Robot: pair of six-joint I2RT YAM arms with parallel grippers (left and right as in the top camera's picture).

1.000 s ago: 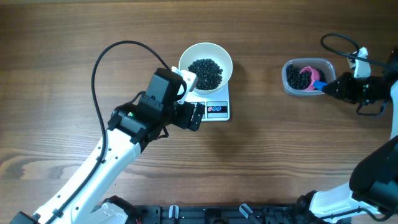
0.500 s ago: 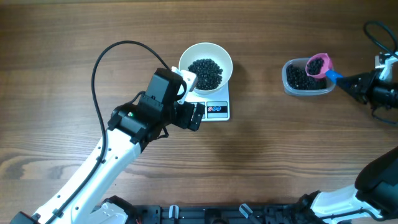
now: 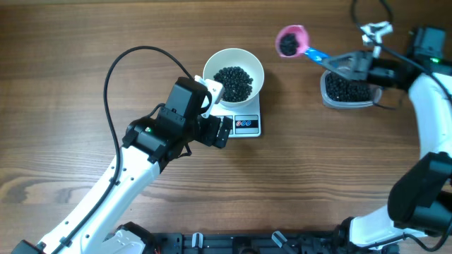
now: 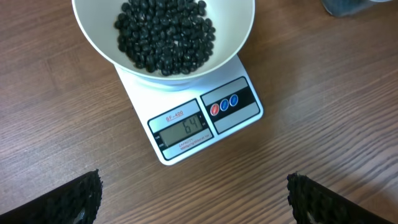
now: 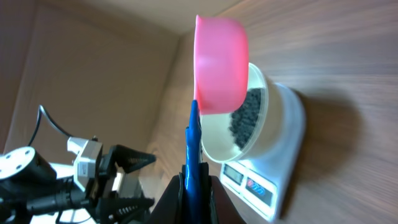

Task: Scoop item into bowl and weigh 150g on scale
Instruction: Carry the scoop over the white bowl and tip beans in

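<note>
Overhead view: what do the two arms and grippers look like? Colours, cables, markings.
Both have white tubular links and black joint housings. The left arm carries a small green light on a black housing, and a black looping cable runs to its wrist. The left gripper has black fingers with knobbly textured pads. The right arm ends in a black wrist block; the right gripper is dark.

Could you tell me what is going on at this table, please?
The right arm's fingers are shut on the blue handle of a pink scoop, loaded with black beads and held in the air between the clear tub and the white bowl. The bowl sits on the scale, already holding a heap of beads. The left arm's fingers stand open near the scale, holding nothing.
</note>
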